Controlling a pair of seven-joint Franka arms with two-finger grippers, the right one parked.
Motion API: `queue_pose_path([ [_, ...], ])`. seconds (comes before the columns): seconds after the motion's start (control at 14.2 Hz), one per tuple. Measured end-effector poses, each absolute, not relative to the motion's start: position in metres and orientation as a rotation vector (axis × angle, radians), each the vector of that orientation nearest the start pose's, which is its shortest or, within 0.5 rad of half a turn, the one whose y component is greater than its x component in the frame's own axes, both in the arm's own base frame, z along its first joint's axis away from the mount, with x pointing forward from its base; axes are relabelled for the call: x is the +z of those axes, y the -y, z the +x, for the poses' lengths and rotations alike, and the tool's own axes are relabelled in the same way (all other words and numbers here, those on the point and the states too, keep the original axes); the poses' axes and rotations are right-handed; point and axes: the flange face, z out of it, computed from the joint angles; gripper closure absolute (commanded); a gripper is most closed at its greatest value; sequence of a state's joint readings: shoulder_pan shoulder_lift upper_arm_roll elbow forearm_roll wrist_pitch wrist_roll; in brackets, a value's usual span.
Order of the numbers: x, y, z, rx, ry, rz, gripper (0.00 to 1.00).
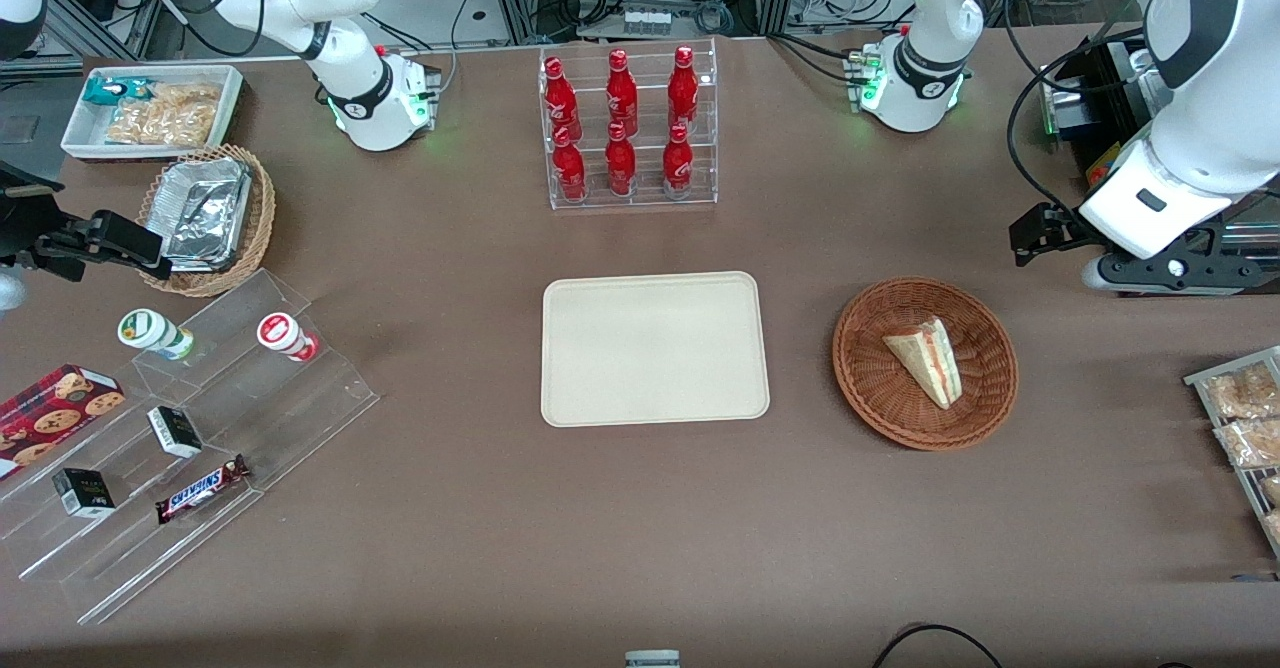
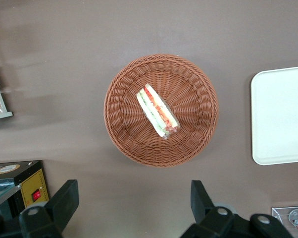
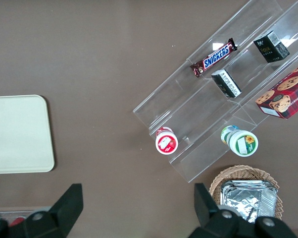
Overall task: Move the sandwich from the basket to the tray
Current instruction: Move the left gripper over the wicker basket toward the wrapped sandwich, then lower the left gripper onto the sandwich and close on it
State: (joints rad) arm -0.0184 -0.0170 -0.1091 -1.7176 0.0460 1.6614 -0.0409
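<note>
Now | gripper (image 2: pixel 131 208) hangs above the table, fingers (image 2: pixel 65 198) spread wide, empty | sandwich (image 1: pixel 927 360) lies in basket (image 1: pixel 985 403), well apart from fingertips, not between them | tray (image 1: pixel 655 348) bare beside basket

tray (image 2: pixel 280 116) edge-cropped | tool (image 2: pixel 134 206) fingertips only, spread

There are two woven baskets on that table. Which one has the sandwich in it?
The round reddish-brown wicker basket beside the cream tray, holding the triangular white-bread sandwich. The lighter tan basket holds foil containers. The open left gripper hovers above the reddish-brown one.
</note>
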Motion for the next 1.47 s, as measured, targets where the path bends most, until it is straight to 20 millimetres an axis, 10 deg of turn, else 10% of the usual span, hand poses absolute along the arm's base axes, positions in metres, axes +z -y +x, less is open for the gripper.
queue_pose_path([
  [0.49,0.545,0.069,0.549,0.147,-0.145,-3.112,0.00],
  [1.47,0.327,0.068,0.534,0.080,-0.007,-3.137,0.00],
])
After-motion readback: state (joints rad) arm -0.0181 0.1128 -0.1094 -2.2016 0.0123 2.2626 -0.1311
